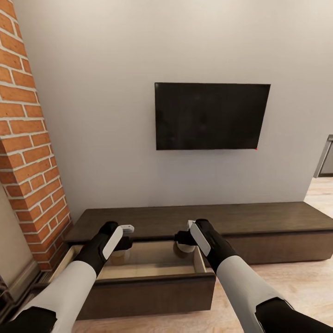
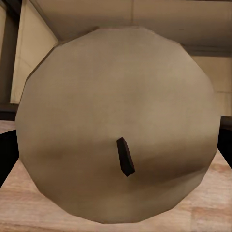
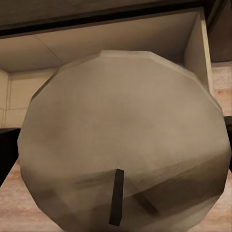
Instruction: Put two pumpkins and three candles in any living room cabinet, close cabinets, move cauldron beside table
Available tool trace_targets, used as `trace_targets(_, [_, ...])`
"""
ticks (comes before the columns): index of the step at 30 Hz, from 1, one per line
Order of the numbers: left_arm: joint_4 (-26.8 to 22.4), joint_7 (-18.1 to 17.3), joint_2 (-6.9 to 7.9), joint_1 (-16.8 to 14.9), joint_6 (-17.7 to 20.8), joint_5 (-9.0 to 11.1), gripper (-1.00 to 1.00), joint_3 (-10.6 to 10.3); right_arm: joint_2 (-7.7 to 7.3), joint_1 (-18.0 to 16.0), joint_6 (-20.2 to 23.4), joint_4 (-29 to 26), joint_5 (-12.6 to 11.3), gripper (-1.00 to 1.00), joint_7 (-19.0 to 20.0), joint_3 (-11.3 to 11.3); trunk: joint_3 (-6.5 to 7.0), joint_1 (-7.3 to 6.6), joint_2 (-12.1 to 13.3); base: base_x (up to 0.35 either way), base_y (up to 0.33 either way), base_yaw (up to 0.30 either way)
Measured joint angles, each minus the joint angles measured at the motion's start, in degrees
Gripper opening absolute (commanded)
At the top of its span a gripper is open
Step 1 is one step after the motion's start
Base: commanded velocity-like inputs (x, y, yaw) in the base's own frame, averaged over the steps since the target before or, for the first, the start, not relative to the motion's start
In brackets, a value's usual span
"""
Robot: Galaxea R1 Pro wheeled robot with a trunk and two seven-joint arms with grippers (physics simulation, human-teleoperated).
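Both grippers, left (image 1: 124, 237) and right (image 1: 184, 237), each clamp an upright candle (image 2: 116, 125), (image 3: 123, 140) still short of the cabinet's (image 1: 277, 222) open drawer (image 1: 148, 270), so release needs a move forward first.

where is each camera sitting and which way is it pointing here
Head view: from the robot's head, facing the wall with the black wall TV, down onto the long dark brown wood cabinet and its open drawer; both arms show, left gripper and right gripper still short of the drawer.
Left wrist view: near the left gripper, looking onto a stubby beige candle with a dark wick.
Right wrist view: near the right gripper, looking onto another beige candle.
Shared: both wrist views see the drawer's pale inside behind the candle.
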Motion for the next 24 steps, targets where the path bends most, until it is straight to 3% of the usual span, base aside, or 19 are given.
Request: trace_targets(24, [0.00, 0.00, -0.01, -0.01, -0.01, -0.14, -1.00, 0.00, 0.00, -0.01, -0.05, -0.01, 0.13, -1.00, 0.07, 0.00, -3.95, 4.84, -8.84, 0.000, 0.000, 0.000])
